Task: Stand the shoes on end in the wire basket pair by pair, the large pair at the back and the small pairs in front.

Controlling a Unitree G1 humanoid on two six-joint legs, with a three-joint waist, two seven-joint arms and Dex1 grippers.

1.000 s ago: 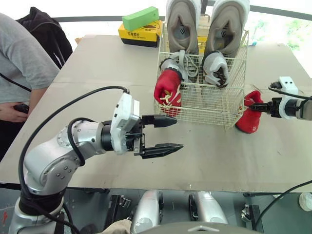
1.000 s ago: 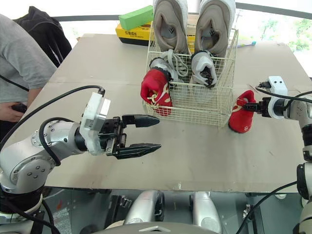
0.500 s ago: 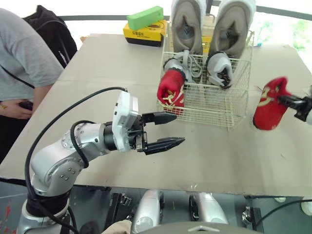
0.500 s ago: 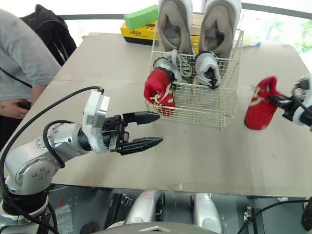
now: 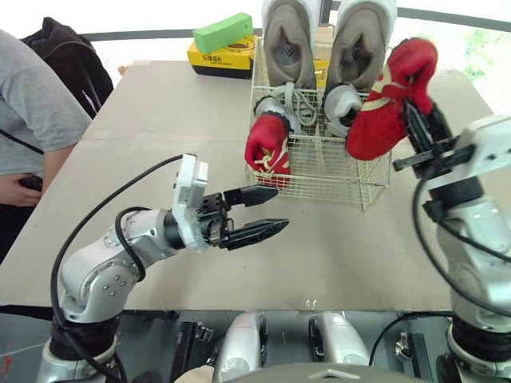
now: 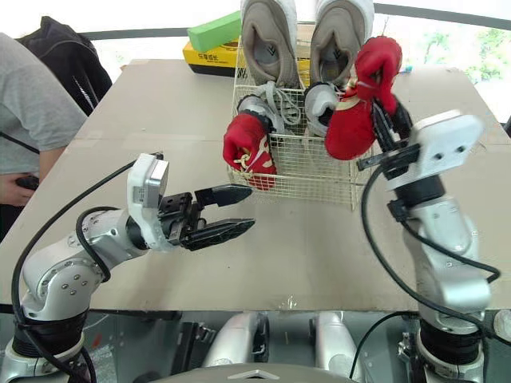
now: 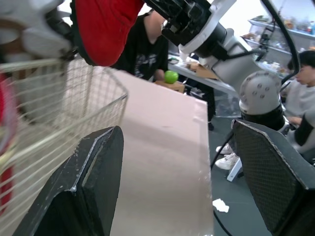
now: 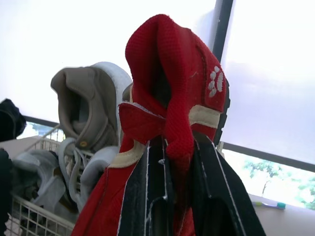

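Now gripping a red shoe (image 5: 387, 100) with the right gripper (image 8: 177, 143), with its fingers (image 8: 147, 187) pinched shut on the fabric at the shoe's opening. Holding it aloft in the upper right of the frame, overlapping the right side of the wire basket (image 5: 335, 182). Hovering the left gripper (image 5: 280, 209) at centre frame over the tabletop (image 5: 152, 112), with fingers spread apart, holding nothing and pointing to the right, past the front of the basket. Showing, on end in the basket at upper centre, a large grey pair (image 5: 289, 40) at the back, a small grey pair (image 5: 343, 104) before it, and a second red shoe (image 5: 267, 148) at the front left.
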